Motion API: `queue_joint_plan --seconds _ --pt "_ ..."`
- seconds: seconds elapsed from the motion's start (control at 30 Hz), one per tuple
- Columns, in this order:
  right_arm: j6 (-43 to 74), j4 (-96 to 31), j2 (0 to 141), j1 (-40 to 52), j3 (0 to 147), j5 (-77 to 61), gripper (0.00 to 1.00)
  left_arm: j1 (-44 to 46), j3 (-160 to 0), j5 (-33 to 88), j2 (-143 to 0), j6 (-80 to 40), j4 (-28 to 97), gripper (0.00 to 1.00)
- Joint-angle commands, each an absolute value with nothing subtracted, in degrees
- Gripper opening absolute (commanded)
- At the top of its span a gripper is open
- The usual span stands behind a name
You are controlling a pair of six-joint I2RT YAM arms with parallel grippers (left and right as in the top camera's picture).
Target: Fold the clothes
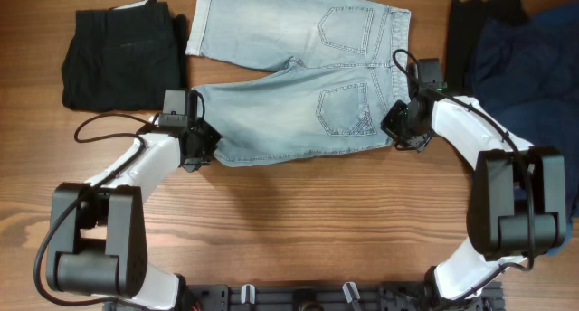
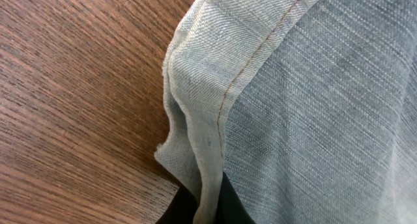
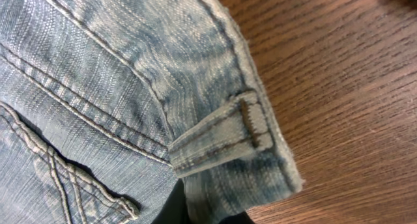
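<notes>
Two tools are at work, one on each arm, and both are clamped onto cloth. The left tool [image 1: 204,148] is pinched narrow on the hem [image 2: 208,120] at the open end of the near leg. In the left wrist view the folded edge, with its orange stitching, runs down between the dark fingers [image 2: 176,211]. The right tool [image 1: 399,130] is closed tight on the near end of the waistband [image 3: 260,87], just beside one belt loop [image 3: 215,142] whose tacked end shows rust-brown thread.

Between them lies one pair of denim shorts [image 1: 280,85], spread flat on the wooden bench [image 1: 298,221] around its middle and far part. The back faces up, the waistband is to the right and the two legs point left. The denim is faded light blue, paler down the middle of each leg, with doubled seams. It has two stitched back pockets, the far pocket [image 1: 348,29] and the near pocket [image 1: 346,110]. The far leg angles away from the near one, leaving a wedge of bare wood at the crotch.

Three other garments lie on the bench. One folded black garment [image 1: 122,58] lies at the far left, its edge touching the far leg's hem. At the far right a rumpled navy garment [image 1: 529,58] rests against a black piece [image 1: 470,40], both apart from the shorts.
</notes>
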State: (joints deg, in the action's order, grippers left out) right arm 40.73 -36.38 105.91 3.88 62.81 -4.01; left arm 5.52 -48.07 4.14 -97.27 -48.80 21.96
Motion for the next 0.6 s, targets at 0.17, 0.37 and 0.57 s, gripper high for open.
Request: queue_joint_plan --seconds 0.17,0.37,0.57 --pt "40.5 -39.5 103.5 4.1 62.2 -3.4 0.04 5.6 -46.2 5.9 -97.8 -48.4 26.2 0.04" --pt "40.5 -49.2 81.5 4.0 62.2 0.7 0.04 5.6 -46.4 5.6 -78.9 -48.4 39.0 0.04" --pt "40.6 -59.7 68.5 4.0 62.2 1.5 0.04 5.6 -46.4 2.8 -60.4 -48.4 49.0 0.04"
